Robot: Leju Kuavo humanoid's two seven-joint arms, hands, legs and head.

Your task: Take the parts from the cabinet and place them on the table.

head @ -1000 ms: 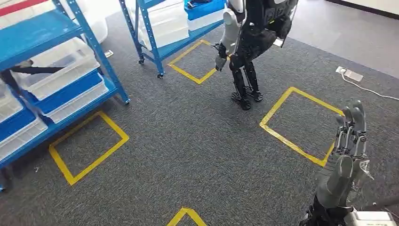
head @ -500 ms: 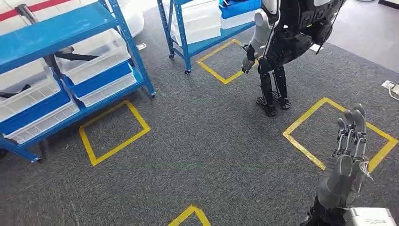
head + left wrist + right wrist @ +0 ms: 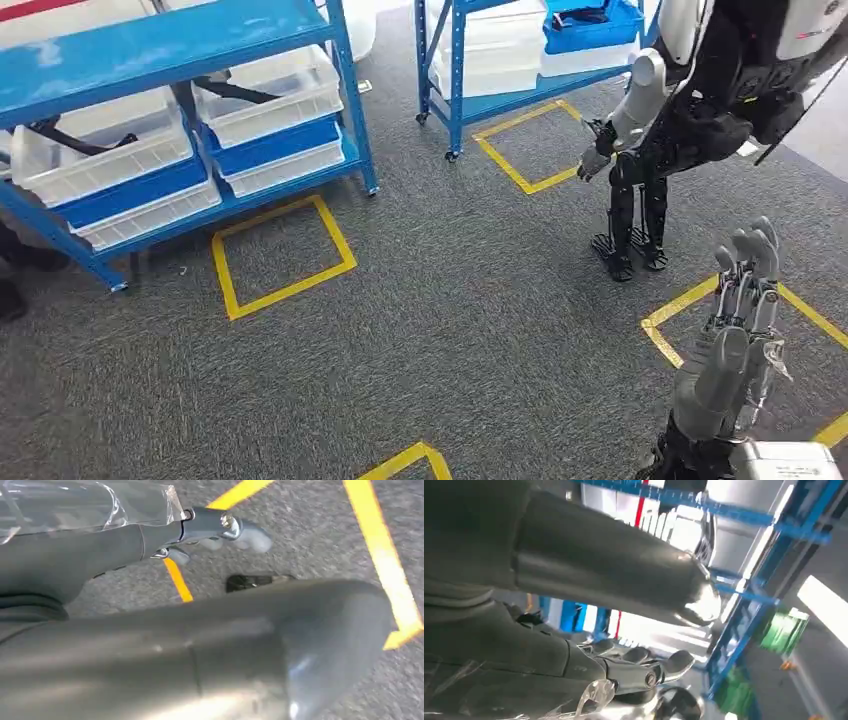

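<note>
The blue cabinet rack [image 3: 170, 45] stands at the upper left of the head view, with white bins [image 3: 270, 95] and blue bins on its shelves. Black strap-like parts [image 3: 232, 90] lie in the white bins, another part [image 3: 60, 135] further left. My right hand [image 3: 742, 320] is raised at the lower right, far from the rack, fingers stretched upward and holding nothing. The right wrist view shows the same hand [image 3: 589, 630] empty, with blue racking beyond it. My left hand [image 3: 150, 605] hangs over the carpet with straight fingers [image 3: 215, 522] and nothing in it.
A second blue rack [image 3: 520, 100] with white and blue bins stands at the top centre. Another humanoid robot [image 3: 680, 120] stands on the carpet to its right. Yellow tape squares [image 3: 285, 255] mark the grey carpet. A dark shape [image 3: 20, 270] sits at the left edge.
The whole picture has shifted right, so the camera has turned left; the cabinet rack now sits more fully in view. My right hand stays raised and empty.
</note>
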